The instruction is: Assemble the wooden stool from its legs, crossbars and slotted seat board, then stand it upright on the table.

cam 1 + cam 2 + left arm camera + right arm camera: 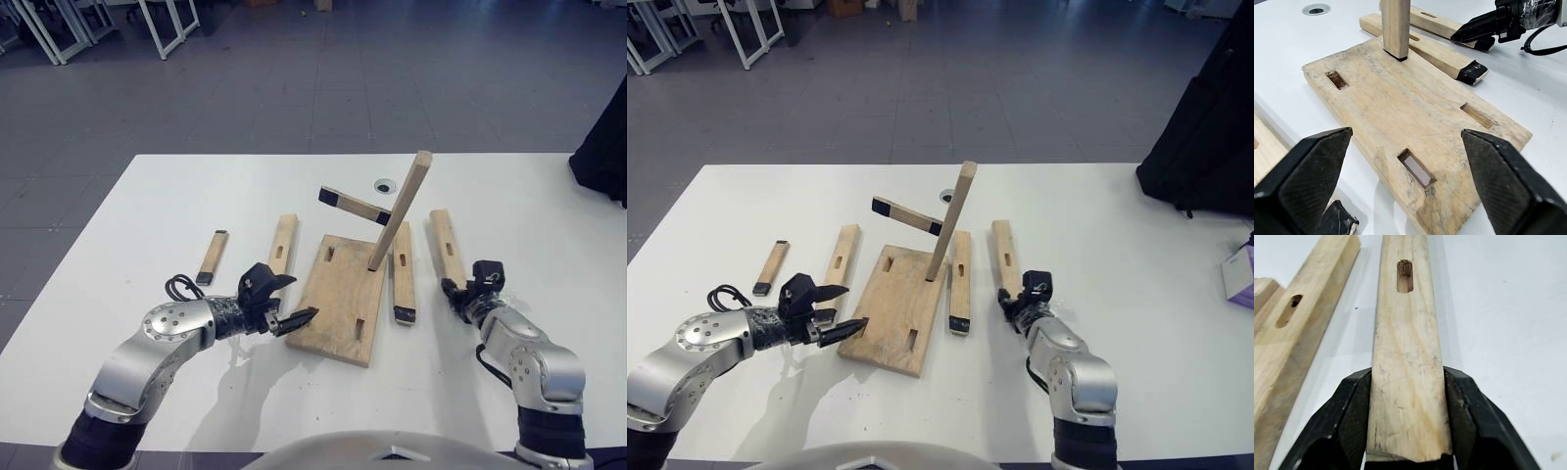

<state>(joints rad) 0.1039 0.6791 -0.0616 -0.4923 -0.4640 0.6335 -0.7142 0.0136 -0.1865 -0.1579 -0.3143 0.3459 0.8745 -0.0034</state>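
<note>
Left eye view: the pale slotted wooden seat board point(338, 304) lies on the white worktop point(147, 225), one square leg point(400, 211) planted in it. Left wrist view: left tool point(1405, 134) spread at its edge, probably to grip a loose leg. Right wrist view: right tool point(1407, 377) clamped on a loose mortised leg point(1405, 328), likely for slotting.

Seat board point(1415, 107): rough, unvarnished wood; the leg point(1408, 323) in my matt black right pincer point(1407, 377) is smoother, scuffed wood.
</note>
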